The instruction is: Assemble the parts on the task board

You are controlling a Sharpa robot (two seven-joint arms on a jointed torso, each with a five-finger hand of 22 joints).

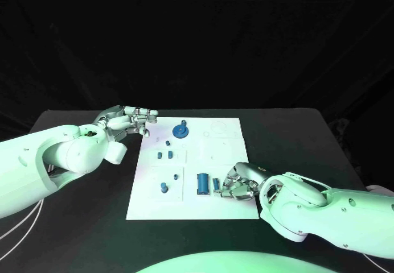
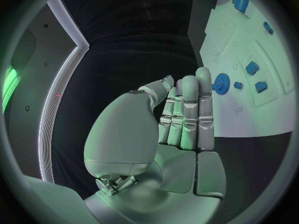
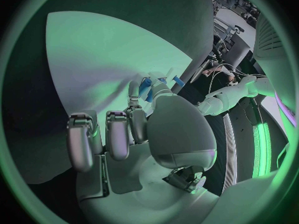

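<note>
Black worktop (image 1: 82, 227) carries the white rectangular task board (image 1: 230, 165) at centre. Left hand (image 1: 127, 120) hovers at the board's far left corner, fingers together, nothing held. Right hand (image 1: 238, 185) is on the near edge, fingers closed just beside a small blue bar-shaped part (image 1: 217, 184) beside a larger blue block (image 1: 202, 183). Step judged: part pick-up/seating; next, right hand withdraws.

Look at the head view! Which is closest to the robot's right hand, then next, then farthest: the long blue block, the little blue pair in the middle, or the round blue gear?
From the right hand:
1. Long blue block, just beside it on the board's near part.
2. Little blue pair, mid-board.
3. Round blue gear, far end, near the left hand.
</note>
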